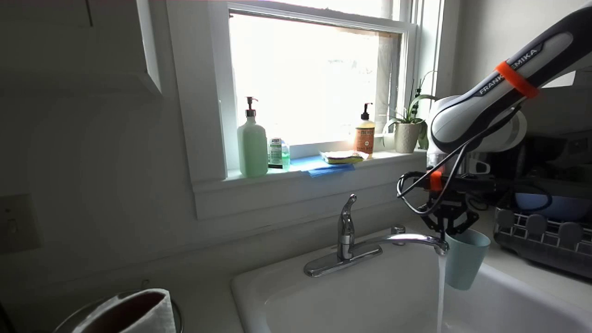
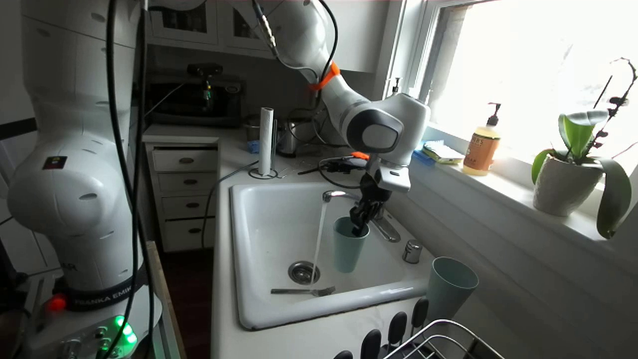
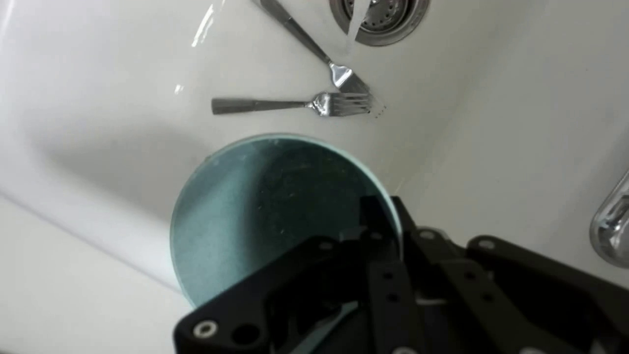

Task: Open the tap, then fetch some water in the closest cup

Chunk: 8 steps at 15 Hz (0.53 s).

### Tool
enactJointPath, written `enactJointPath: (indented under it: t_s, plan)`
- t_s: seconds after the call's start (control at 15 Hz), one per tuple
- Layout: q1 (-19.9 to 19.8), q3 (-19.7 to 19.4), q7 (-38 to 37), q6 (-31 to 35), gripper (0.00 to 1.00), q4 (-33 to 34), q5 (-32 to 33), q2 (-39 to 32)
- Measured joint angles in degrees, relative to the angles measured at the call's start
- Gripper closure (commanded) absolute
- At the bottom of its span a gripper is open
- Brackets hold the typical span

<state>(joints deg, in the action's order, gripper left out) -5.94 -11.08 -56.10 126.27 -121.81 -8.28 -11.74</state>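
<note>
The chrome tap (image 1: 346,236) has its lever upright. Its spout (image 2: 339,194) lets down a clear stream of water (image 1: 440,289), which also shows in an exterior view (image 2: 319,239) and in the wrist view (image 3: 358,17), falling toward the drain. My gripper (image 1: 445,232) is shut on the rim of the pale blue-green cup (image 1: 466,263), one finger inside and one outside, as the wrist view (image 3: 388,204) shows. The cup (image 2: 348,249) hangs slightly tilted over the sink, beside the stream and apart from it. In the wrist view the cup's inside (image 3: 231,211) is dark, with small flecks.
Another, duller blue tumbler (image 2: 451,289) stands on the counter by the dish rack (image 2: 438,334). Forks (image 3: 290,105) lie in the sink (image 2: 269,224) near the drain (image 2: 303,272). Bottles, a sponge and a plant pot (image 1: 407,137) line the window sill. A chrome knob (image 2: 412,251) stands on the sink ledge.
</note>
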Motion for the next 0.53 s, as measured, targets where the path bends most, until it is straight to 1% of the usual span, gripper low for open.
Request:
enactJointPath:
  t_s: [0.13,0.4,0.53]
  plan:
    - [-0.7,-0.5,4.9,-3.0,0.99,0.7,2.7,1.8]
    - [-2.4,-1.2,17.3,-9.9,0.99,2.4,6.4,5.1]
    - [-3.2,-1.6,23.7,-11.4,0.99,2.7,8.5,6.1]
